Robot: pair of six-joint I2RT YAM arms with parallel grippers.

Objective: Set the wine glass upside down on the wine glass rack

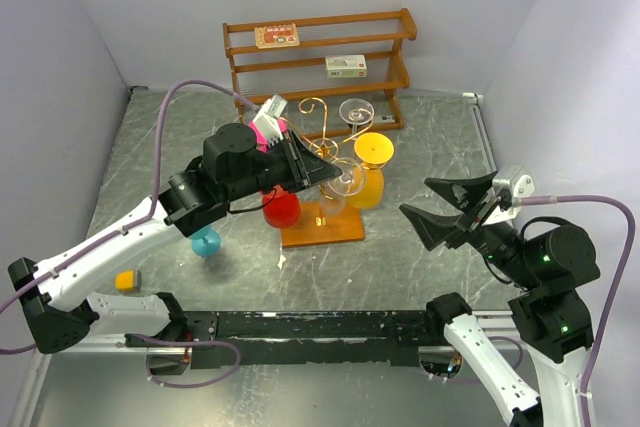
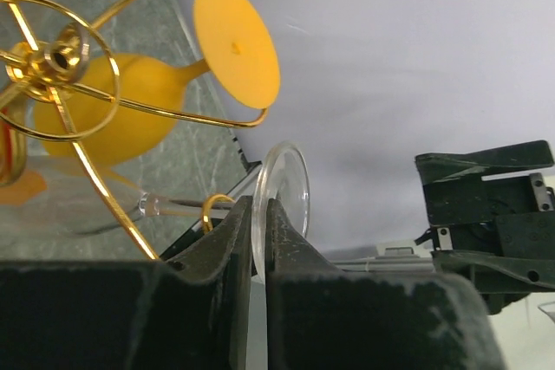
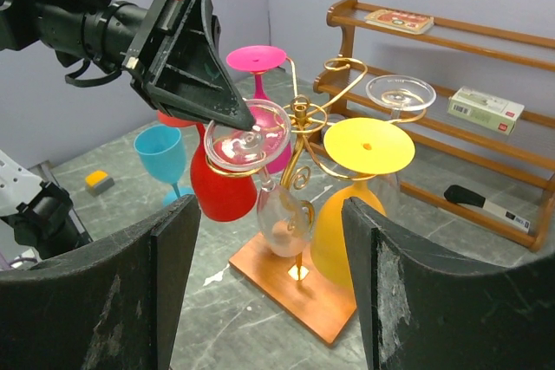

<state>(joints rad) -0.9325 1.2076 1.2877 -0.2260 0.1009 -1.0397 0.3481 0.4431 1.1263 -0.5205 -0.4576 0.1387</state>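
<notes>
Left pincer (image 2: 258, 210) on foot of wine glass (image 3: 284, 218) (stem vertical, bowl down)

Our left arm (image 1: 110, 242) stretches forward, left gripper (image 1: 334, 174) pinched tight on the wine glass (image 3: 250, 134) foot; our right gripper (image 1: 420, 197) hovers alongside, jaws wide apart.

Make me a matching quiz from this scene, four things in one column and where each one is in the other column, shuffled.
1. blue glass
2. yellow glass
3. front clear wine glass
4. white box

A. hanging on the rack, nothing gripping it
B. foot pinched by the left fingers
C. upright on the table
D. on the brown shelf

Pairs: 1-C, 2-A, 3-B, 4-D
</notes>
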